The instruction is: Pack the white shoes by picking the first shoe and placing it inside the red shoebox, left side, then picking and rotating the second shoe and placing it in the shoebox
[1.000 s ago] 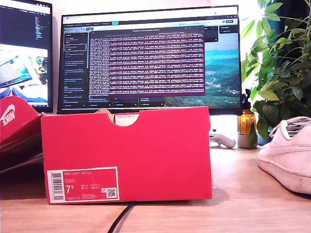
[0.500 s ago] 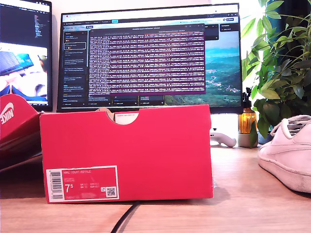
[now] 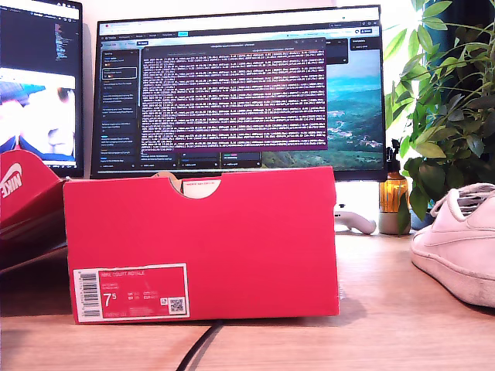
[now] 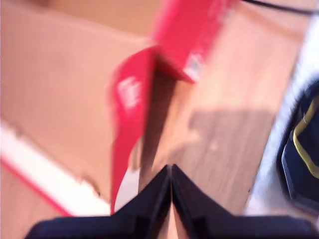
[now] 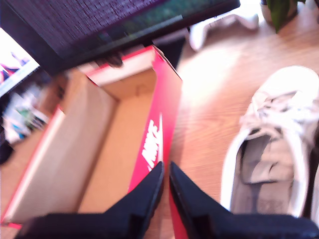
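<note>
Barely begun — the red shoebox [image 5: 89, 149] lies open beneath my second claw [image 5: 164, 172], and its bare cardboard floor shows no shoe in the part that can be seen. The second claw is clenched, its two dark tips pressed nearly together, holding nothing, hovering right over the box's long red wall with the white lettering. Just to one side of that claw, out on the wooden surface [image 5: 209, 114], a white shoe [image 5: 271, 149] sits upright with its laced opening facing up, apart from the box. A sliver of white beyond it may be the second shoe, though too little shows to be sure.

My first claw [image 4: 171, 174] is likewise clenched and empty, its tips meeting in a point. The first wrist view is badly blurred; ahead of the claw stand a red wall of the box [image 4: 129, 124] and the brown inside, with wooden surface to the other side.

From the exterior view, the box's labelled end [image 3: 201, 247] faces the camera, one white shoe [image 3: 456, 247] rests on the surface well clear of it, and neither arm shows. By this evidence no shoe is packed yet — both picks, the rotation and both placements remain.
</note>
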You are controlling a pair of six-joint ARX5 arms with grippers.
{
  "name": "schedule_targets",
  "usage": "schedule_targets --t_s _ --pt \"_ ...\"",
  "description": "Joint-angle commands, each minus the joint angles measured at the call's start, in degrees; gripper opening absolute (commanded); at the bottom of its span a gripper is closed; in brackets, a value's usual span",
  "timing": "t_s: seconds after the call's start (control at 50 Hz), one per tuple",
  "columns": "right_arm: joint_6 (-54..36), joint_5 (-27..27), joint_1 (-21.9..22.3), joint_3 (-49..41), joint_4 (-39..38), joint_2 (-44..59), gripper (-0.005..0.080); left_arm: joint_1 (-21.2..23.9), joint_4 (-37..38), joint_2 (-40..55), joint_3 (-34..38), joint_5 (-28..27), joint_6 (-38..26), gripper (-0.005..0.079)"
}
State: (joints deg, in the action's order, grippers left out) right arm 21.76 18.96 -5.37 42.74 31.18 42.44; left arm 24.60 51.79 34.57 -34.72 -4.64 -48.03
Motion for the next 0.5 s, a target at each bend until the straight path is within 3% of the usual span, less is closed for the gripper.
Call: schedule_targets --t_s 0.0,0.22,0.4,0.48 --pt "-2.4 0.2 -0.9 2.8 3.5 4.1 -0.001 3.8 -1.4 2.2 -0.4 2.9 -0.4 -0.0017" --pt "-6.9 -0.1 -5.6 11.5 14.6 16.2 0.0001 13.9 -8.2 12.1 -0.4 9.3 -0.4 -0.0017" --pt "-8.9 -2.8 -9.0 14.8 20.1 20.9 0.0029 15.2 -14.7 20.6 -0.4 14.2 0.1 -0.0017" --pt "-9.2 -5.4 -9.8 15.6 21.2 21.4 0.0105 15.2 -16.8 23.5 -0.4 14.1 0.0 -0.0017"
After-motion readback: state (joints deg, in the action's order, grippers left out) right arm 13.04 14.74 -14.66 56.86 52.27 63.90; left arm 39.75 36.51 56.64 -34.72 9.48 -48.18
